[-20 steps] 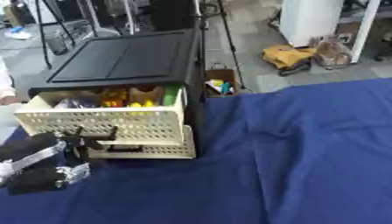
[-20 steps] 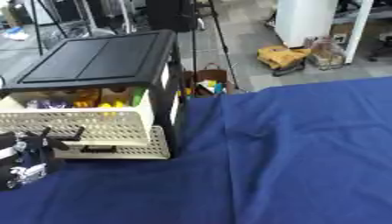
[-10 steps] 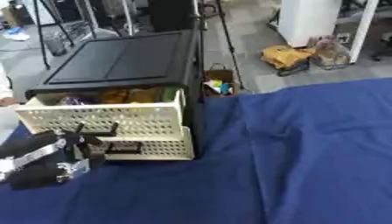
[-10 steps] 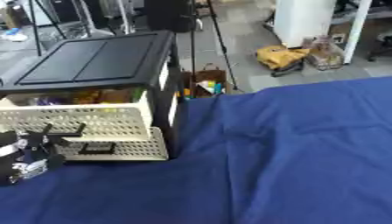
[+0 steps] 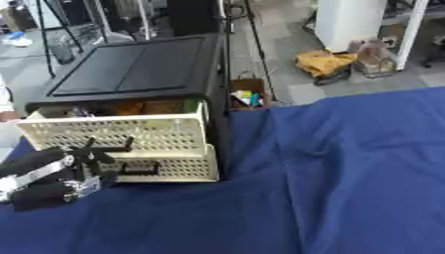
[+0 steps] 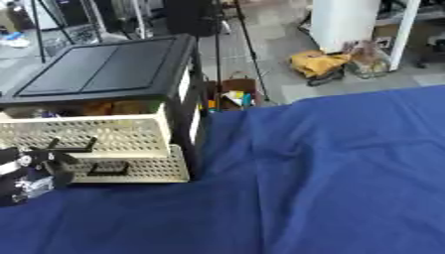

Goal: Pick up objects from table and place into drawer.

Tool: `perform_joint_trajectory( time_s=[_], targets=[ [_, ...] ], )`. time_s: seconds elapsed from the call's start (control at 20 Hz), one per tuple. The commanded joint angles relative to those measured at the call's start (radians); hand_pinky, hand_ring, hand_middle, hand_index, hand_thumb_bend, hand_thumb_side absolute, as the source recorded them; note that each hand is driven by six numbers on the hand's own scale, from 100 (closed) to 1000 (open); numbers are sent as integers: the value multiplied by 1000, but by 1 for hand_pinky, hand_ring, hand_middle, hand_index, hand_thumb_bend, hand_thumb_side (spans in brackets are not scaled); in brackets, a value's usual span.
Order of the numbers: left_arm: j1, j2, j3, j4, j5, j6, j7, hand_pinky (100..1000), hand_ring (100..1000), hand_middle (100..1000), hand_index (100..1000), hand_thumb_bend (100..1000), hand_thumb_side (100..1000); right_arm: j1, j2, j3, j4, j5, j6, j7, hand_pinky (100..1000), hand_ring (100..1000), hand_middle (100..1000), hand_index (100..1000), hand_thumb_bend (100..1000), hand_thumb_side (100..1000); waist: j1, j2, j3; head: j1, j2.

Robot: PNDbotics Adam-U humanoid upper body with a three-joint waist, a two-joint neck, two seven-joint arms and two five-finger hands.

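Black boxy cabinet (image 5: pixel 139 69) on blue cloth worktop (image 5: pixel 330 178), cream perforated plastic drawer (image 5: pixel 121 133) pulled out (orange and yellow objects (image 5: pixel 143 107) inside), left hand (image 5: pixel 83 161) at drawer front, fingers spread straight, holding nothing

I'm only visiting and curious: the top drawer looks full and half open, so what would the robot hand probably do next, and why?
Probably push the top drawer further shut. It stands partly out of the black cabinet, with coloured objects inside. The left robot hand is at its front, fingers spread against the perforated panel. No loose objects show on the blue cloth.
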Motion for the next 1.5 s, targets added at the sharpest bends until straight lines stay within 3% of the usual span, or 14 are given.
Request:
perform_joint_trajectory(
  time_s=[0.05,1.5],
  targets=[
    [-19,22,23,5,9,-6,3,216,516,678,910,357,1000,-21,-11,-3,-14,-3,-1,3,659,681,569,702,317,818,-3,-15,-1,2,-12],
    [-67,-8,24,78,74,-10,2,202,503,669,917,371,1000,-23,-10,-1,-14,-7,1,11,660,678,566,703,326,820,5,-4,-12,12,-21]
  ],
)
